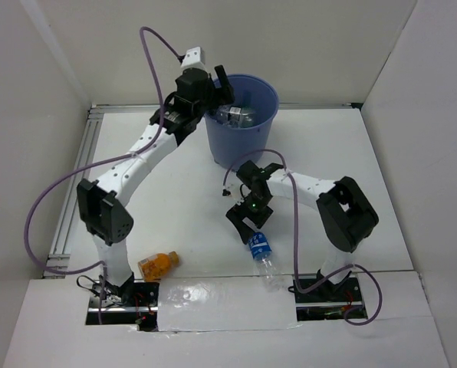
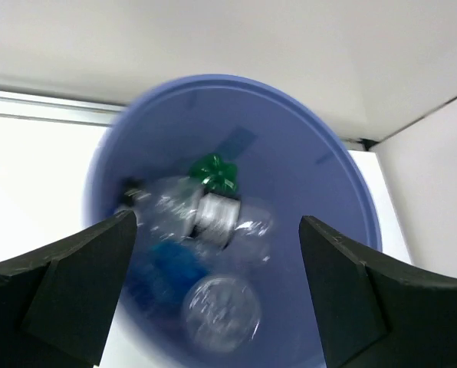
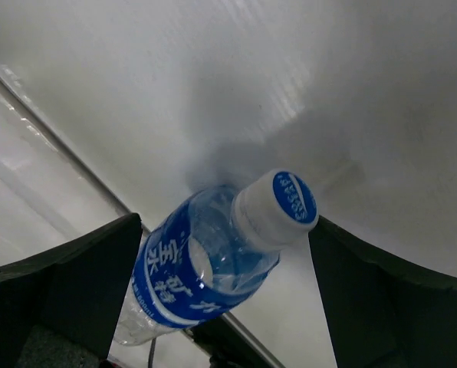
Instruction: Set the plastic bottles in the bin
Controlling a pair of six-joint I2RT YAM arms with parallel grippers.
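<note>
The bin (image 1: 248, 134) is a big blue bucket at the back of the table. My left gripper (image 1: 219, 86) hangs open over its left rim. In the left wrist view the bin (image 2: 320, 161) holds several bottles: a green one (image 2: 215, 172), clear ones (image 2: 221, 308) and a blue one (image 2: 175, 264), all blurred; the left gripper (image 2: 217, 230) is empty. My right gripper (image 1: 249, 222) stands open at the table's middle, just behind a blue-labelled bottle (image 1: 261, 251). That bottle (image 3: 205, 268) lies between the open right gripper's (image 3: 222, 230) fingers, cap towards the camera. An orange bottle (image 1: 158, 264) lies front left.
White walls enclose the table on three sides. An aluminium rail (image 1: 77, 188) runs along the left edge. Purple cables (image 1: 41, 211) loop off both arms. A white board (image 1: 228, 303) covers the near edge between the arm bases.
</note>
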